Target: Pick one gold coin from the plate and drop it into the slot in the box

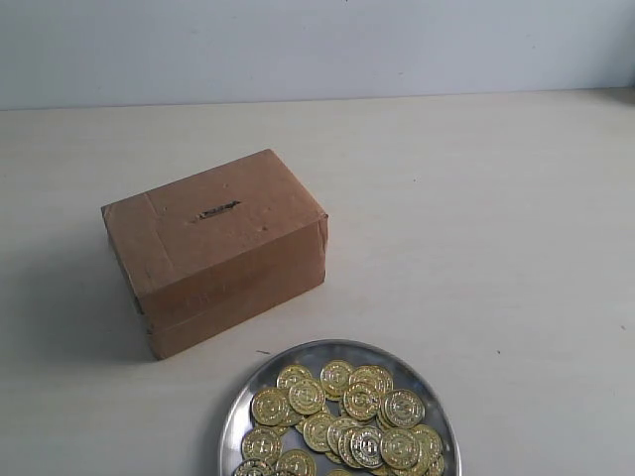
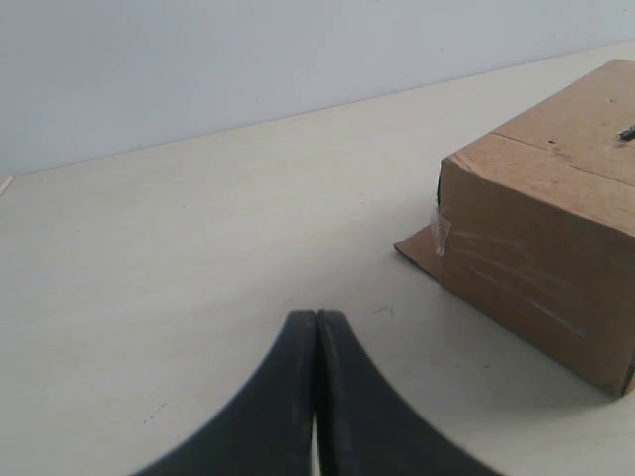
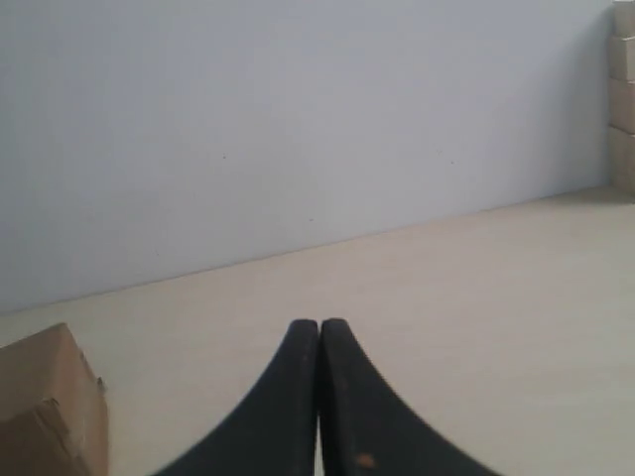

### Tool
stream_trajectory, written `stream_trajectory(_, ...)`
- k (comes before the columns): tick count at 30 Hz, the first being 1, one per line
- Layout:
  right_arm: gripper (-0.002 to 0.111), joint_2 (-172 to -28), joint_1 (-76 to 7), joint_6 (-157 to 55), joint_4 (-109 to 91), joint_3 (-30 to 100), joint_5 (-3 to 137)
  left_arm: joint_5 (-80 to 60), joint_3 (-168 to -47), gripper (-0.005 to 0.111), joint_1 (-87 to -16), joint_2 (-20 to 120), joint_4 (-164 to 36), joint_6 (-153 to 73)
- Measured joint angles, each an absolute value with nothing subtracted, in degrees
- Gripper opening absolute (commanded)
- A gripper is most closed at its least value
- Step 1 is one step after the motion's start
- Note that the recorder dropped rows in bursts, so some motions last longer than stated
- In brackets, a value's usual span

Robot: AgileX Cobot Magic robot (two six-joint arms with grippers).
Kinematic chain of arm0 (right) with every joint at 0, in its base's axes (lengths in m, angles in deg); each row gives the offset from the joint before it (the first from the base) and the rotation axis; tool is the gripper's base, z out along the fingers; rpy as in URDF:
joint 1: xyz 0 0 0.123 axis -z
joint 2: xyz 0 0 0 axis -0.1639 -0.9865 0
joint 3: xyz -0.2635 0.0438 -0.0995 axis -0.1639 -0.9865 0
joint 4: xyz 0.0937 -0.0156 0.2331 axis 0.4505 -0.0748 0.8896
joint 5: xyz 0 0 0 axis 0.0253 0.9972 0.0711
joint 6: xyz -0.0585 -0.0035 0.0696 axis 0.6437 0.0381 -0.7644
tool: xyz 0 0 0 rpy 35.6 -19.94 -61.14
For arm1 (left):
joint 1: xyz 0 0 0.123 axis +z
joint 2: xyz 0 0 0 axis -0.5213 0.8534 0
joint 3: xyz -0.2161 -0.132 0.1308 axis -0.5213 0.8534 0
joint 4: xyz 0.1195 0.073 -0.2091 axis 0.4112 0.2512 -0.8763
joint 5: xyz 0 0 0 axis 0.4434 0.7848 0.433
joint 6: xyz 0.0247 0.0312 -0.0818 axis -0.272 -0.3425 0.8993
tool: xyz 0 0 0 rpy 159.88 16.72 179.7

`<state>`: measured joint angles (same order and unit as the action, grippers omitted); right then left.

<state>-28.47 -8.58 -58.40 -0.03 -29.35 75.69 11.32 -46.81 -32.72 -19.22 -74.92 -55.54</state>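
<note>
The box (image 1: 213,248) sits on the pale surface (image 1: 476,218), slot (image 1: 216,211) on top; the plate (image 1: 245,394) lies near it, not touching, full of gold coins (image 1: 342,416) and cut off by the picture's bottom edge; the right side has lots of bare room; only the outside view shows the plate; the wrist views show the left hand (image 2: 316,322) and right hand (image 3: 319,327), each pinched tight, holding nothing, over bare surface.

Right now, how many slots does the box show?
1. The slot is in the top face of the box, near the middle of that face. The box's far sides and underside are hidden, so another slot there cannot be ruled out.
</note>
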Motion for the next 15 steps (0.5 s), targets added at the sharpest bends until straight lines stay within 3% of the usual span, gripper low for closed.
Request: stream_trajectory(15, 0.000, -28.5, -8.6, -70.7, 10.0, -29.3, 62.8, 11.3, -46.8, 0.000, -32.7, -19.2, -74.9, -55.5)
